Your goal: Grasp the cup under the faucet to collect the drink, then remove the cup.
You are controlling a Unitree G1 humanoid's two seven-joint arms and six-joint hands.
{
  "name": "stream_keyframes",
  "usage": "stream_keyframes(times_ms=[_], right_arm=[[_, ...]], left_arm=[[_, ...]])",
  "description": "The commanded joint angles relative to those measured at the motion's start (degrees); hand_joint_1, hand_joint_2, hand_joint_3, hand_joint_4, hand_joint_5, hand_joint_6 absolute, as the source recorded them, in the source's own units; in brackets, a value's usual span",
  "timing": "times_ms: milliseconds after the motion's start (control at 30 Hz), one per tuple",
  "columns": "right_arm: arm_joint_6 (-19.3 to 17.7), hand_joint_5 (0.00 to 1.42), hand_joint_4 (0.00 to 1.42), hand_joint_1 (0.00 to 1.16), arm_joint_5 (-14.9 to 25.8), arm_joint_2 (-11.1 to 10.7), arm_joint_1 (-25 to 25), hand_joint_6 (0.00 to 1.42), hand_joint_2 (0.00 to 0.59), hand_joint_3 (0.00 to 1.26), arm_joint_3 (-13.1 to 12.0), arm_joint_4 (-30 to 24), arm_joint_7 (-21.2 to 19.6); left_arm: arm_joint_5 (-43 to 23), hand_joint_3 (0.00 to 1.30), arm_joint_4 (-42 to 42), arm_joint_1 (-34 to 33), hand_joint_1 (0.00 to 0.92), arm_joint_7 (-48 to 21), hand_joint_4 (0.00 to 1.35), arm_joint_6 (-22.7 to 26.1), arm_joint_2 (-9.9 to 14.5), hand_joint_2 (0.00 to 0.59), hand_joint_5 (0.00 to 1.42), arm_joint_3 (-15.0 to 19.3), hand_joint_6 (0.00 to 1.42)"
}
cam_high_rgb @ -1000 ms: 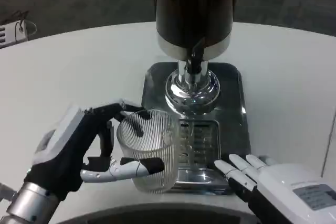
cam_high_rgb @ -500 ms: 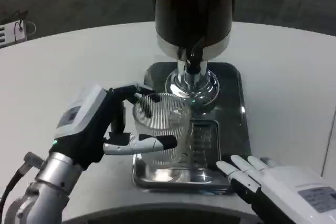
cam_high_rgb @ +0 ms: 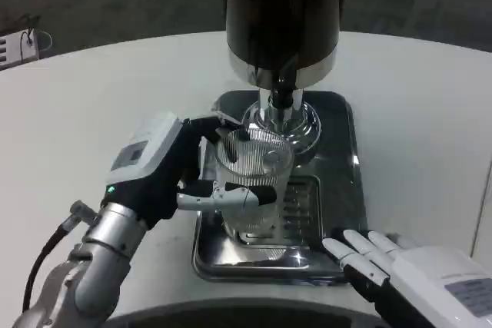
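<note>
Left robot hand [cam_high_rgb: 173, 178] wrapped around ribbed clear cup [cam_high_rgb: 254, 182], held over metal drip tray [cam_high_rgb: 342, 190] just below dispenser faucet [cam_high_rgb: 283, 86]. Right robot hand [cam_high_rgb: 400, 274] spread open above table [cam_high_rgb: 92, 113], holding nothing.

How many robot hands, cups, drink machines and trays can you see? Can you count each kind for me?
Robot hands: 2, the left hand holding the cup and the right hand hovering above the table.
Cups: 1, the ribbed clear cup.
Drink dispensers: 1, the dark dispenser.
Drip trays: 1, the shiny metal tray.
Total: 5.
</note>
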Motion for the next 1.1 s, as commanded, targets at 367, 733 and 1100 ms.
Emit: stream_keyframes(times_ms=[367, 733, 1100], right_arm=[[-2.13, 0.0, 0.0, 0.5, 1.87, 1.16, 1.6, 0.0, 0.456, 0.07, -1.93, -0.85, 0.25], [-1.81, 0.0, 0.0, 0.49, 2.78, 0.88, 1.89, 0.0, 0.456, 0.07, -2.36, -0.85, 0.5], [-1.21, 0.0, 0.0, 0.49, 3.43, 0.48, 1.95, 0.01, 0.456, 0.08, -2.52, -0.85, 0.82]], left_arm=[[1.17, 0.87, 4.35, -4.7, 0.479, 3.51, 0.93, 0.0, -1.0, 0.0, 1.13, -4.63, 1.02], [0.16, 0.66, 4.47, -5.42, 0.224, 1.14, 0.62, 1.31, -0.81, 0.031, 0.92, -5.81, 0.81], [-0.75, 0.56, 2.92, -4.82, 0.164, 0.95, 0.47, 2.1, -0.32, 0.029, 0.81, -5.33, 0.7]])
